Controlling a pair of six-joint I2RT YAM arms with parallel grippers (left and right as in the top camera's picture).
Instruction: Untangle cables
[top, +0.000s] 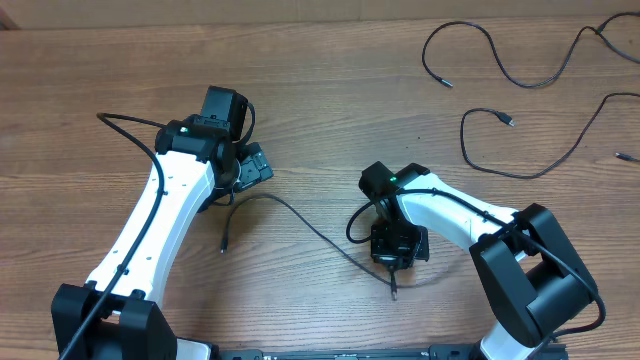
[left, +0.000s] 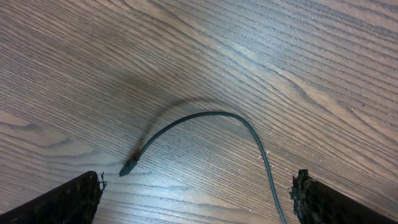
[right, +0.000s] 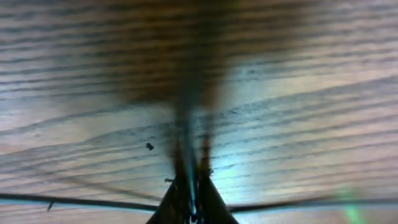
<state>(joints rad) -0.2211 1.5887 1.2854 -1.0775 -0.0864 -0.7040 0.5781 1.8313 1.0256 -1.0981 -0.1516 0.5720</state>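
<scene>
A cable (top: 300, 214) is being pinched mid-frame by the right gripper (right: 191, 200)'s jaws. The left gripper (left: 198, 202)'s jaws are being held wide. Spare cables (top: 499, 64) are lying upper right on the desk (top: 320, 90).

At the right gripper (right: 193, 196), the cable (right: 87, 202) melts into blur (too close). Beside the left gripper (left: 199, 183), it runs off-frame.

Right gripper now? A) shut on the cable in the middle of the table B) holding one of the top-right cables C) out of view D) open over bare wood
A: in the right wrist view the right gripper has its fingers together on the cable, which runs out to either side.
</scene>
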